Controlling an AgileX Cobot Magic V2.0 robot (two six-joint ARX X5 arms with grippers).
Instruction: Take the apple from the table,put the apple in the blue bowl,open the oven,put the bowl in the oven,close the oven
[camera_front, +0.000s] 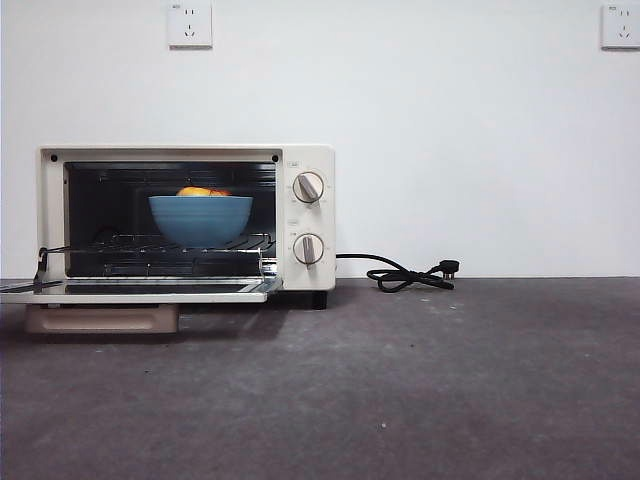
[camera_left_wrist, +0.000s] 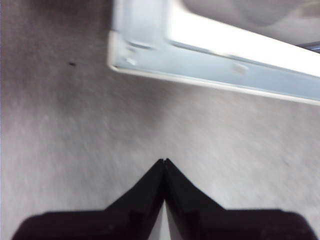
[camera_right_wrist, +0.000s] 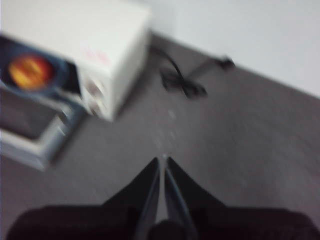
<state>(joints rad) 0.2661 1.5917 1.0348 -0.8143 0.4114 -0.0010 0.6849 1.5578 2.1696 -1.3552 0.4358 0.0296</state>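
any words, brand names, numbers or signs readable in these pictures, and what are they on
No text can be read for certain.
Small marks above each knob on the oven: too small to read.
A faint pinkish mark on the oven's top in the right wrist view: blurred, unreadable.
The two wall sockets: no legible print.
The blue bowl bears no lettering.

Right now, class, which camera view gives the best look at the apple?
The right wrist view: it looks down into the blue bowl inside the open oven, showing the apple's red-orange top, though blurred. The front view shows only a sliver of the apple above the bowl's rim. The left wrist view shows none of it.
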